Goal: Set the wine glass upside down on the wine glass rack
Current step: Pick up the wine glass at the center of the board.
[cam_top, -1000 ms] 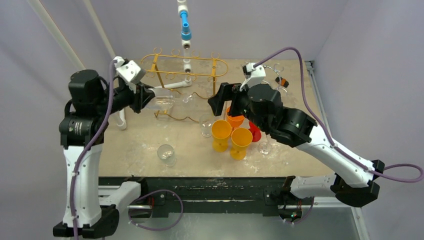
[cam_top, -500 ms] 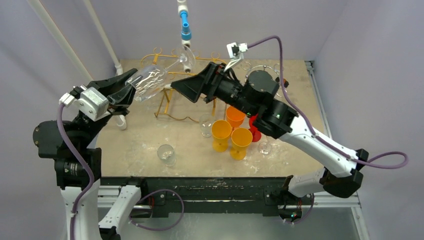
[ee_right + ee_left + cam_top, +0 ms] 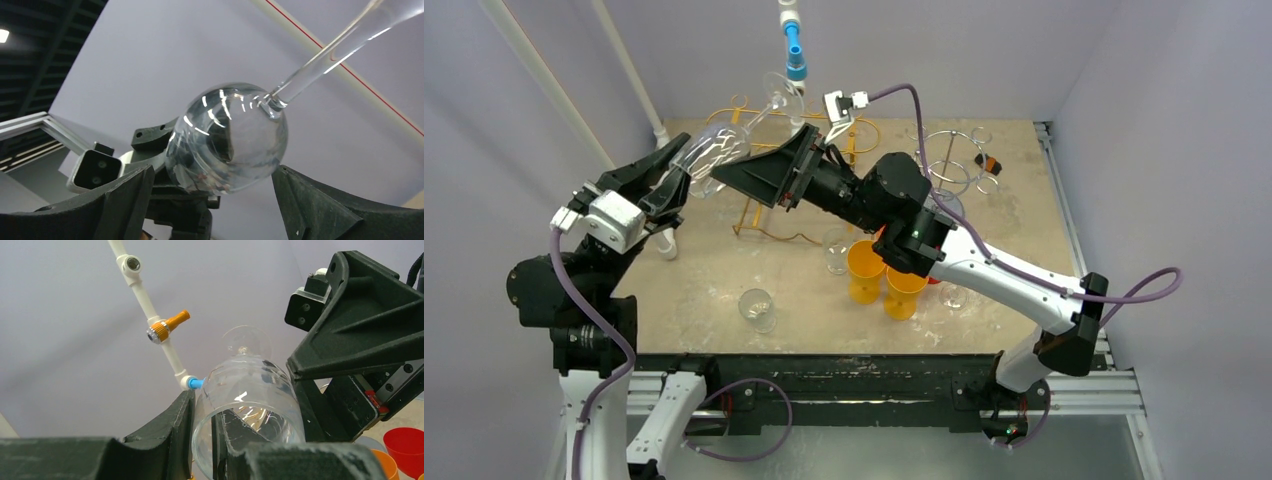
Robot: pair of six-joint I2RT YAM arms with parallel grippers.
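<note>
Aloft over the bench's far-left part: wine glass [image 3: 716,152], clenched at the bowl's rim by the left pincer [image 3: 676,172]. Long axis tilted, foot up and away toward the back wall. Right pincer [image 3: 736,172] released, jaws wide, straddling the bowl's rounded end with no evident contact; likely the nearer arm for a regrip. Wine glass rack [image 3: 769,236] stands below. Bench [image 3: 1024,200] sandy, scuffed; orange cups [image 3: 886,272] mid-bench. Plain pale walls.

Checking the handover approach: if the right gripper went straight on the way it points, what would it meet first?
Most likely the bowl of the wine glass, held by the left gripper. It sits just ahead, between the open fingers of the right gripper. The exact gap is unclear.
</note>
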